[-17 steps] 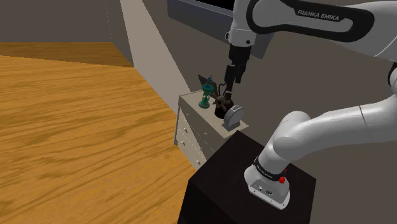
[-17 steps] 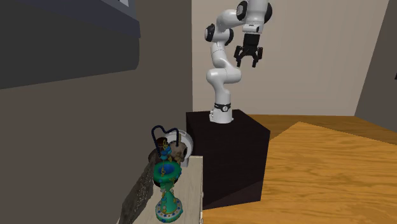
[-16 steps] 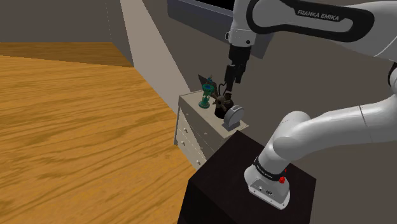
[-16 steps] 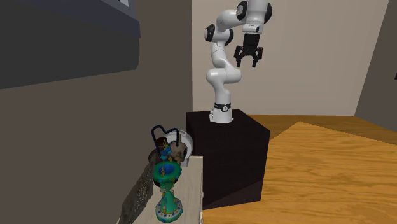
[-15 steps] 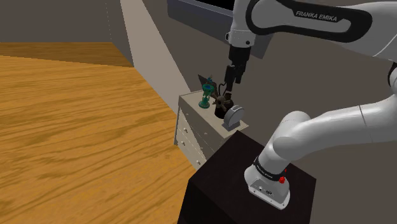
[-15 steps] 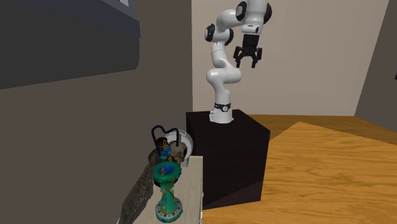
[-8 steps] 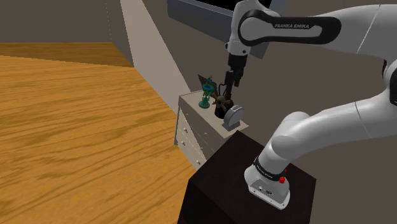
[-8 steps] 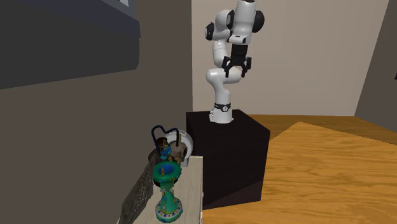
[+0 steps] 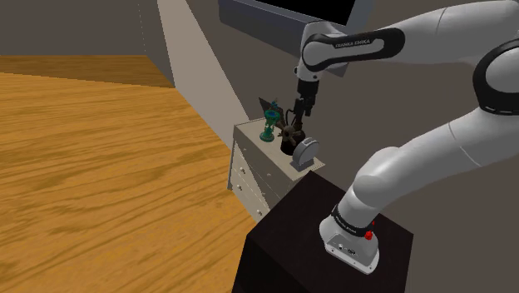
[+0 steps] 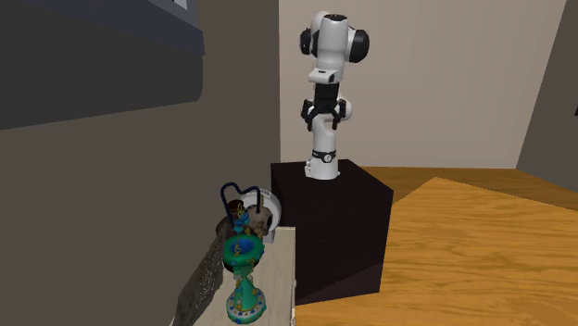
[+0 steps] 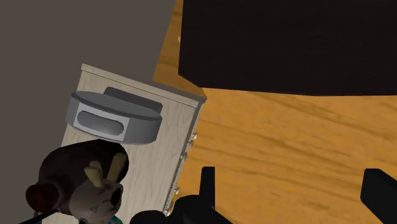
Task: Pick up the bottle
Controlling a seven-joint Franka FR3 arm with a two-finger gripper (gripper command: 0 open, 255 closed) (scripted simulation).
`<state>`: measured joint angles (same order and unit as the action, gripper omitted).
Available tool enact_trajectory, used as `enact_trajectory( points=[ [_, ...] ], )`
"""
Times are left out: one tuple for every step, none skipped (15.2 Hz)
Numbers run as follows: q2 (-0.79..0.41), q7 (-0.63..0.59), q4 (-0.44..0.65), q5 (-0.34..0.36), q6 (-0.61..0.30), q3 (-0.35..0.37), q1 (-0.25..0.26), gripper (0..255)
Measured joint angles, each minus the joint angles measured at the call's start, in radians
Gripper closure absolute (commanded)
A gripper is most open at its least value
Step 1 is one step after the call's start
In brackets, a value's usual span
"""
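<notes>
The shoulder view looks down from high beside the black stand [image 9: 333, 241], which is close at its lower right, toward the drawer cabinet [image 9: 254, 171] against the wall farther off. The second exterior view sits low and very near the cabinet's top, facing back along the wall to the stand. The wrist view, from the claw [image 11: 291, 177], looks steeply down on the cabinet top, stand and wooden floor [image 11: 286, 133]. All three share cabinet and stand.

Home rm: wood floor [image 9: 100, 166], small drawer cabinet [image 9: 249, 175] by wall [image 9: 374, 108].
</notes>
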<state>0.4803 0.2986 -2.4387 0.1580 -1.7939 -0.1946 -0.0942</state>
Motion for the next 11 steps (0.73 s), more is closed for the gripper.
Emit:
enact_trajectory(
  points=[
    [-0.035,0.016,0.006,0.005,-0.027,-0.017,-0.006,0],
    [-0.05,0.035,0.007,0.012,-0.041,-0.033,-0.014,0],
    [-0.072,0.052,0.012,0.017,-0.058,-0.048,-0.021,0],
    [-0.116,0.069,0.028,0.017,-0.084,-0.064,-0.023,0],
    [-0.148,0.091,0.037,0.021,-0.107,-0.083,-0.031,0],
    [-0.179,0.112,0.043,0.023,-0.13,-0.101,-0.039,0],
    [-0.213,0.128,0.056,0.02,-0.15,-0.113,-0.042,0],
    [-0.247,0.145,0.071,0.016,-0.166,-0.125,-0.045,0],
    [-0.285,0.163,0.088,0.01,-0.186,-0.138,-0.049,0],
    [-0.331,0.191,0.112,0.004,-0.206,-0.156,-0.057,0],
    [-0.366,0.212,0.127,-0.003,-0.223,-0.168,-0.063,0]
  ],
)
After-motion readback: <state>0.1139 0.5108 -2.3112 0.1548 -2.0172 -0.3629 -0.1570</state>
